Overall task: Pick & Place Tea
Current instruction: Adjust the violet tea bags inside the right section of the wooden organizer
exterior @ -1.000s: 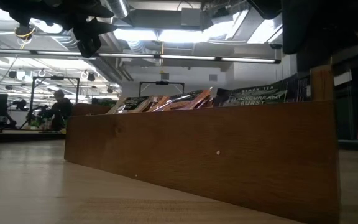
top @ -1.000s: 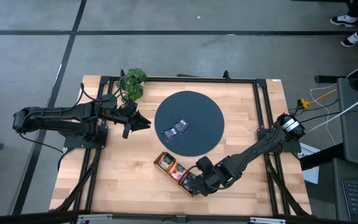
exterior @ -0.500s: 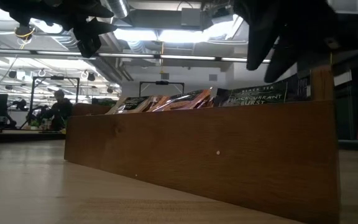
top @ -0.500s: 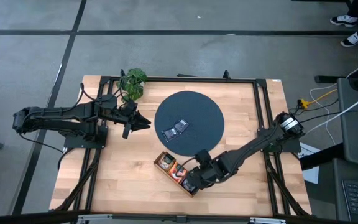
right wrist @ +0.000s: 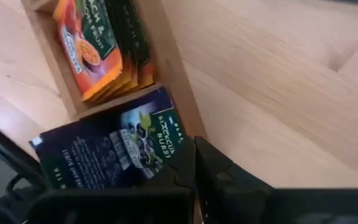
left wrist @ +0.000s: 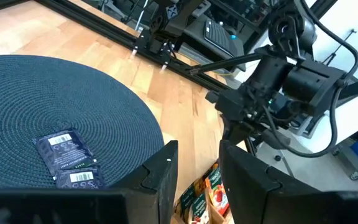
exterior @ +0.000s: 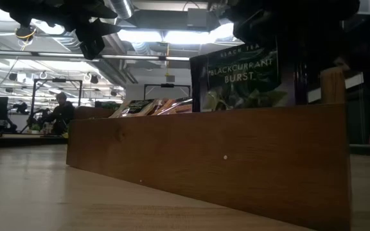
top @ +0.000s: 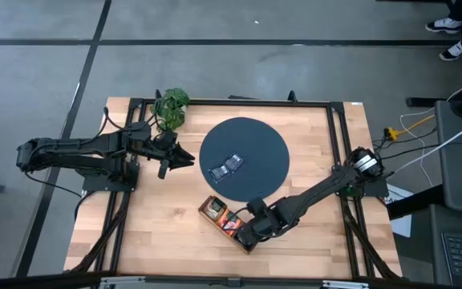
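A wooden tray (top: 204, 207) with upright tea sachets lies near the table's front edge, below a dark round mat (top: 251, 138). My right gripper (top: 244, 234) stands over the tray's right end, shut on a blue tea sachet (exterior: 239, 77) that rises above the tray's wall (exterior: 204, 154). Orange sachets (right wrist: 98, 43) fill the middle compartment. Two blue sachets (top: 226, 167) lie flat on the mat. My left gripper (top: 189, 160) hovers open at the mat's left edge, touching nothing. My right gripper pinches the blue sachet between its two fingers at one edge (right wrist: 174, 146), near a corner. The fingers come steeply from above. The sachet stands upright with its printed face showing; its lower part is hidden behind the tray's wall.
A leafy green plant (top: 172, 107) stands at the table's far left, behind my left arm. Bare wood lies left of the tray and along the front edge. A black frame (top: 339, 136) borders the table.
My right gripper has moved toward the table's left along the tray, sunk a little, and shut on the blue sachet. The sachet, which barely showed above the tray's wall, now stands upright and much taller above it.
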